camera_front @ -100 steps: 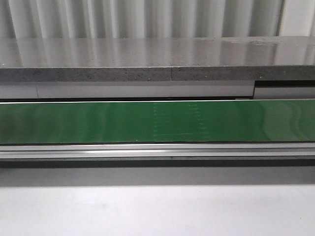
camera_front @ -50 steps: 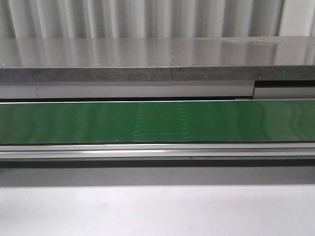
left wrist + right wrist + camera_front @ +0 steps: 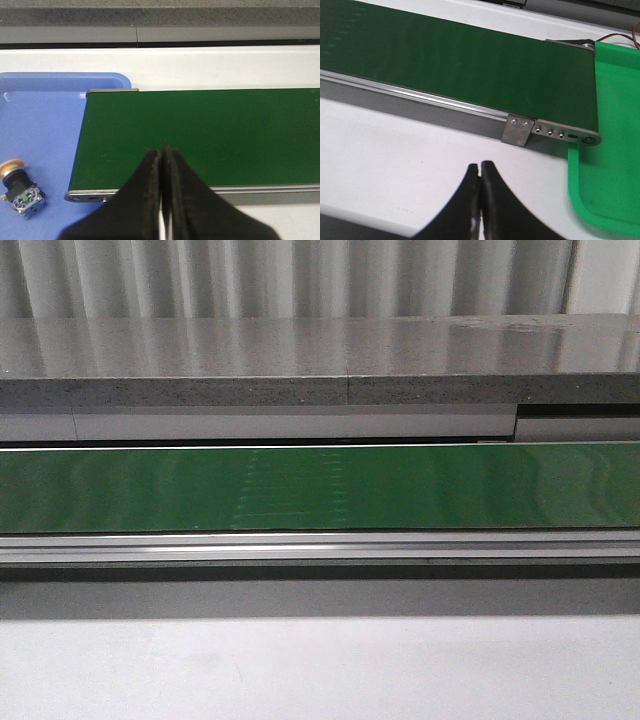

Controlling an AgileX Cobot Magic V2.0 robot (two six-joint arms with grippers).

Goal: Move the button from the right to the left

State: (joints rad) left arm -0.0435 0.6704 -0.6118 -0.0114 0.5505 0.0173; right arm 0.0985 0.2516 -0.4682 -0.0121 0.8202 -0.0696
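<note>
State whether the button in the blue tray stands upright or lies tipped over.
Tipped over: the button lies on its side in the blue tray, yellow head and contact block both showing.

We see a corrugated metal wall (image 3: 300, 278) behind a speckled grey stone ledge (image 3: 300, 365) that catches soft reflections, with a pale white tabletop (image 3: 320, 670) in front, shadowed along its far edge.

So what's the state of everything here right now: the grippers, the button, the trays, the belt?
Left gripper: shut, holding nothing, above the belt.
Right gripper: shut, holding nothing, over the white table.
Button: lying on its side in the blue tray.
Green tray: nothing in the part shown.
Green belt: nothing on it.
</note>
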